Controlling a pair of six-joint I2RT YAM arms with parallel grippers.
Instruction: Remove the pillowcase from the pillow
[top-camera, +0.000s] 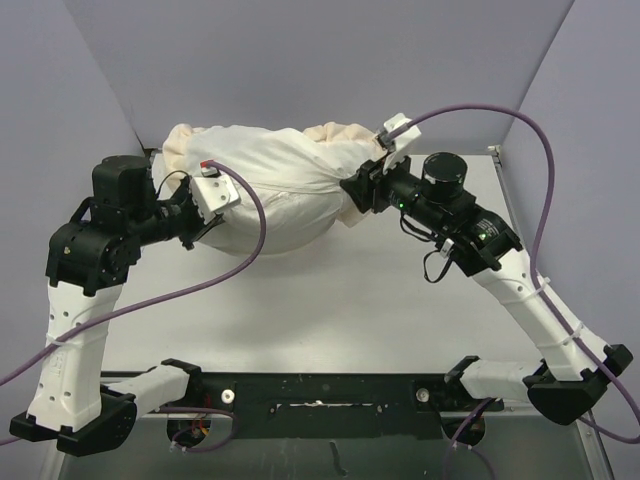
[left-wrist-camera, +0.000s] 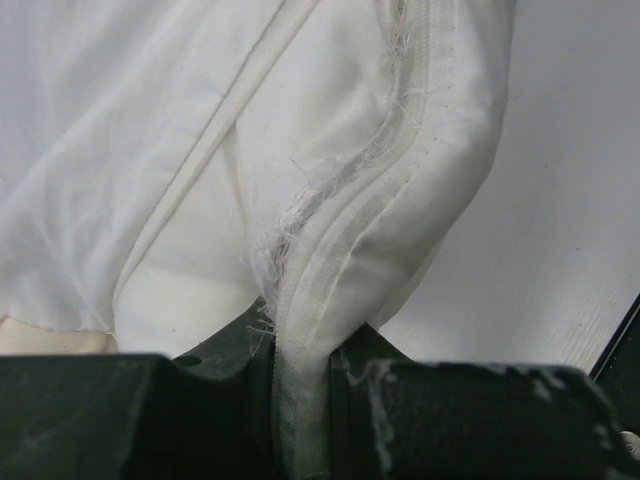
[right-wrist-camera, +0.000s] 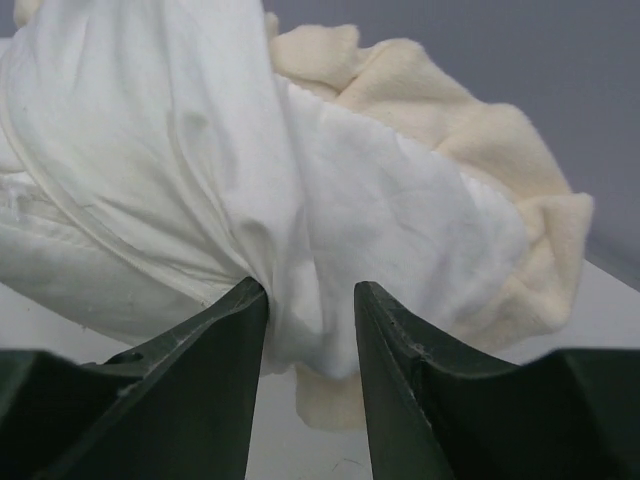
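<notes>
Overhead first: pillowcase (top-camera: 290, 170) lies as one white bundle at the far middle of the worktop (top-camera: 330, 310), with cream frill (top-camera: 330, 132) along its back edge. It spans the gap between the arms. Left fingers (top-camera: 193, 222) are at its left end and right fingers (top-camera: 354, 190) at its right end, where the cloth gathers to a tight neck. A rounded bulge underneath suggests the pillow is inside. Its own surface cannot be told apart from the cover here.

Left wrist view: left fingers (left-wrist-camera: 450, 420) are closed on a stitched seam (left-wrist-camera: 300, 330) of the white cloth. Frayed thread runs along it, so the cover's inner face looks to be outward. The seam runs straight down into the nip, and nothing else sits between them.

Right wrist view: right fingers (right-wrist-camera: 210, 370) stand part-way closed. A thick bunch of white cloth lies in the gap and touches only the left finger's inner face, which does not yet read as a grip on the pillowcase. Frill (right-wrist-camera: 480, 150) behind it looks fleecy.

Handling, judged: the cover is limp, light and thin on this face, so it can be pulled but not pushed. The seam is the firmest hold, being doubled and stitched, and is less likely to slip than a single layer. A bunched hold risks catching the pillow's skin too and hauling the filling along. The pillow looks soft, bulky and springy, likely to drag inside the cover. Better to take hem or seam near the opening, not mid-panel.
</notes>
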